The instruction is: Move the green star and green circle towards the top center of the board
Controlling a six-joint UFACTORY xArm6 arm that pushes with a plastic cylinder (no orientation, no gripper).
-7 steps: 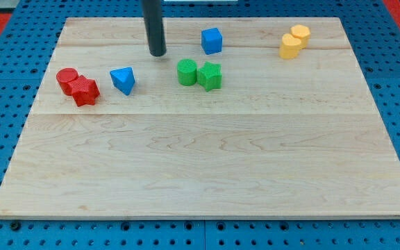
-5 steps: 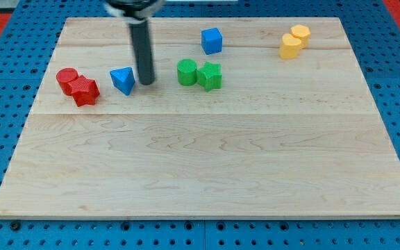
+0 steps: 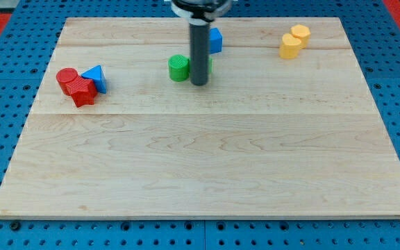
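Note:
The green circle (image 3: 178, 67) sits on the wooden board (image 3: 207, 160) in its upper middle. My tip (image 3: 199, 82) rests on the board just right of the circle. The rod hides nearly all of the green star; only a green sliver (image 3: 209, 66) shows at the rod's right edge. A blue cube (image 3: 216, 39) stands just above the rod's right side, close to the star's place.
A blue triangle (image 3: 96, 76) touches a red star (image 3: 82, 90) and a red circle (image 3: 65, 78) at the view's left. A yellow heart and a yellow hexagon stand at the top right. Blue pegboard surrounds the board.
The blue triangle has been pushed left against the red blocks. My tip then swung right to the green blocks. The green circle has shifted slightly left and up.

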